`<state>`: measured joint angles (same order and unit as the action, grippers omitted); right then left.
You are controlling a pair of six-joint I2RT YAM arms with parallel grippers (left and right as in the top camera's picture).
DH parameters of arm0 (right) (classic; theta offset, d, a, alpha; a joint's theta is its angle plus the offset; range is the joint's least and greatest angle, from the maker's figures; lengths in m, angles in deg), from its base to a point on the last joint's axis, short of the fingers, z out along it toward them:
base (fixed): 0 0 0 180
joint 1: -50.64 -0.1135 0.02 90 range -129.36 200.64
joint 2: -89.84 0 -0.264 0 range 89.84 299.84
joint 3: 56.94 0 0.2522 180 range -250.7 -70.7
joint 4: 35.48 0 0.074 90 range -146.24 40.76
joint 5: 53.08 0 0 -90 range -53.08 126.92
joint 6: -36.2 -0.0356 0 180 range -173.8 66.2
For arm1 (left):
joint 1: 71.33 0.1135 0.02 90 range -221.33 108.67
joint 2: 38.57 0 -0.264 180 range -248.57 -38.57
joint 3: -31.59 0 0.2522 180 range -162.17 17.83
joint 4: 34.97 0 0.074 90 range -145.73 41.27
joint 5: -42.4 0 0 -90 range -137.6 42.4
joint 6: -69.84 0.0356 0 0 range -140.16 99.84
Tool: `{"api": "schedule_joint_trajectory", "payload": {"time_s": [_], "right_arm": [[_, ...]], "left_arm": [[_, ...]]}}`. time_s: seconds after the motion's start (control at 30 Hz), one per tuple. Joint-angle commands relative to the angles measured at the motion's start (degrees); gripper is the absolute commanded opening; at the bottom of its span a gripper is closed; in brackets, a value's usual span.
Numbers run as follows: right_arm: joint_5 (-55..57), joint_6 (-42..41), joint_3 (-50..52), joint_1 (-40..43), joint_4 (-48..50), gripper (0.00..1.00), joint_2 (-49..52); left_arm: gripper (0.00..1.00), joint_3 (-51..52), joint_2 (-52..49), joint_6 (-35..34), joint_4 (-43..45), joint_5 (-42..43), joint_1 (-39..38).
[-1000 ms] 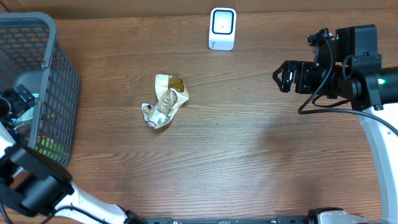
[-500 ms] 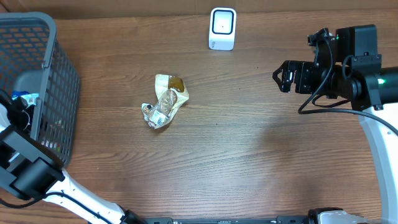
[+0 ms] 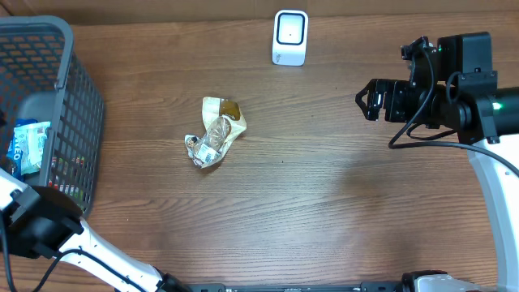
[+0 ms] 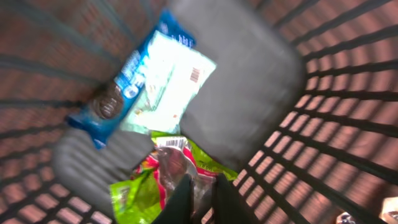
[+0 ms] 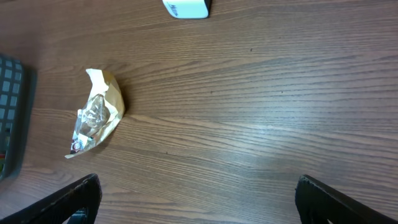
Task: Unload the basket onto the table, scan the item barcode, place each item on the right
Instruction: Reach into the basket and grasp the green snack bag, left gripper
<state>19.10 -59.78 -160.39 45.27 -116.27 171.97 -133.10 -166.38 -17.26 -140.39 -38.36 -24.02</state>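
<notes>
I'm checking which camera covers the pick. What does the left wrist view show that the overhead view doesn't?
Only the left wrist view: the left end effector closed and empty above a green packet, and the barcode printed on the pale packet beside the blue cookie packet. Only the overhead view: the white scanner, the crumpled wrapper on the table, and the right end effector. Both: the grey basket with the blue cookie packet lying inside it.
</notes>
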Motion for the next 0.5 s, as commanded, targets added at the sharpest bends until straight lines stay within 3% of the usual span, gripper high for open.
{"api": "schedule_joint_trajectory", "payload": {"time_s": [0.0, 0.07, 0.27, 0.47], "right_arm": [[-0.5, 0.2, -1.1, -0.2, 0.3, 1.0, -0.7], [-0.5, 0.2, -1.1, -0.2, 0.6, 1.0, -0.7], [-0.5, 0.2, -1.1, -0.2, 2.0, 1.0, -0.7], [-0.5, 0.2, -1.1, -0.2, 2.1, 1.0, -0.7]], "left_arm": [[0.59, -4.8, 1.3, -0.3, -3.5, 0.5, -0.5], [0.98, -2.8, 0.9, -0.3, -5.2, -1.2, -0.5], [1.0, 16.2, 0.8, -0.3, -2.3, -2.4, -0.5], [1.0, 38.0, 0.8, 0.0, 11.9, -4.8, -0.5]]}}
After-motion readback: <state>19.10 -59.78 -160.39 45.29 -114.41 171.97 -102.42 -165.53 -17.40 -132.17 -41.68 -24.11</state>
